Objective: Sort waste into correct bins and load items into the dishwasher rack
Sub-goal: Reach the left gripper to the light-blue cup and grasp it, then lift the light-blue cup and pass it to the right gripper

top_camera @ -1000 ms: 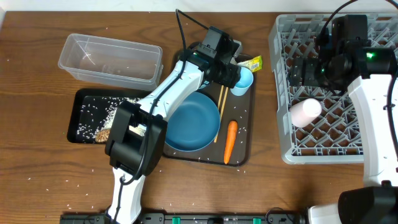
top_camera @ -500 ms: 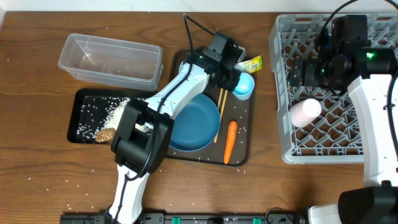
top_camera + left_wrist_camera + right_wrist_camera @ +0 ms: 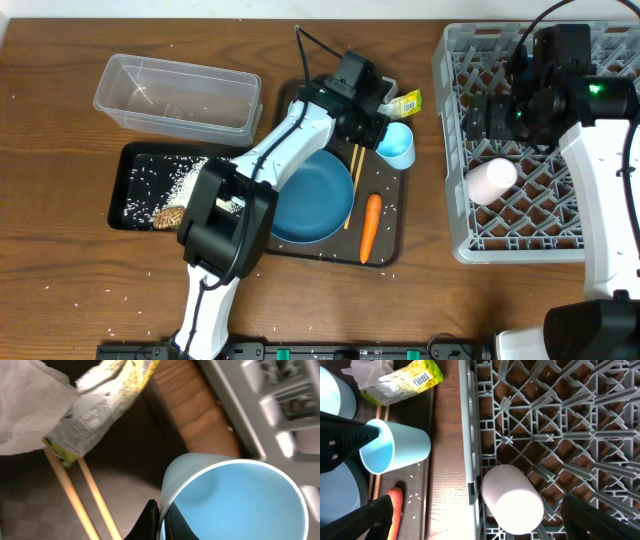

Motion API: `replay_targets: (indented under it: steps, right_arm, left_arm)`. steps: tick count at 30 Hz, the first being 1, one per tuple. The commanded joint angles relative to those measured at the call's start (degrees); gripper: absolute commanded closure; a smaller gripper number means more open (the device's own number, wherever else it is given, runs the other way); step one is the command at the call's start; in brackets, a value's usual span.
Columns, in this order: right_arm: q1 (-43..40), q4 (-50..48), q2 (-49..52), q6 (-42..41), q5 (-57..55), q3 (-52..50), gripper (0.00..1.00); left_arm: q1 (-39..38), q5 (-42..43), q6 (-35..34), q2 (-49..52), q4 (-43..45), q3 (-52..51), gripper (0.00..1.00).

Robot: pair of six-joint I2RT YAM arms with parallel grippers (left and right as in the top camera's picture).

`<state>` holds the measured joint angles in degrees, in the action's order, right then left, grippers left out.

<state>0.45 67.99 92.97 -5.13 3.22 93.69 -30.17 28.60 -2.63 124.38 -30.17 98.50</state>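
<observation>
Overhead | left hand [image 3: 383, 132] pinching 1 light-blue cup [image 3: 400, 147] | right hand [image 3: 482, 117] spread, empty | 1 pale pink cup [image 3: 491, 180]

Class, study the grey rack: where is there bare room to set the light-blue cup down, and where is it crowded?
The rack floor is bare along its near wall, in front of the pink cup, and in its far left corner. The right arm hangs over its middle. The brown tray is crowded: blue dish, chopsticks, carrot.
</observation>
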Motion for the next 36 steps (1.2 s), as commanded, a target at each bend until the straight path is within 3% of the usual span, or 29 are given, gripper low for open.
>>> replay_targets:
  steps: [1,9,20,24,36]
  right_arm:
    - [-0.3,0.1,0.0,1.8,0.1,1.0,0.01]
    - [-0.3,-2.5,0.0,5.2,6.6,0.4,0.01]
    - [0.3,-18.6,0.0,15.6,50.3,-2.2,0.01]
    - [2.1,-24.2,0.0,15.5,57.0,-3.8,0.01]
    - [7.4,-30.5,0.0,15.4,60.1,-9.5,0.01]
  left_arm:
    - [2.6,9.3,-0.1,-5.0,-1.1,1.5,0.94]
    - [9.9,26.1,0.0,-6.4,-3.5,1.5,0.94]
    - [19.8,53.8,0.3,-6.4,-2.3,1.5,0.94]
    - [20.9,61.4,0.6,-6.4,-0.6,1.5,0.94]
    - [21.0,61.5,0.4,-6.4,-0.2,1.5,0.94]
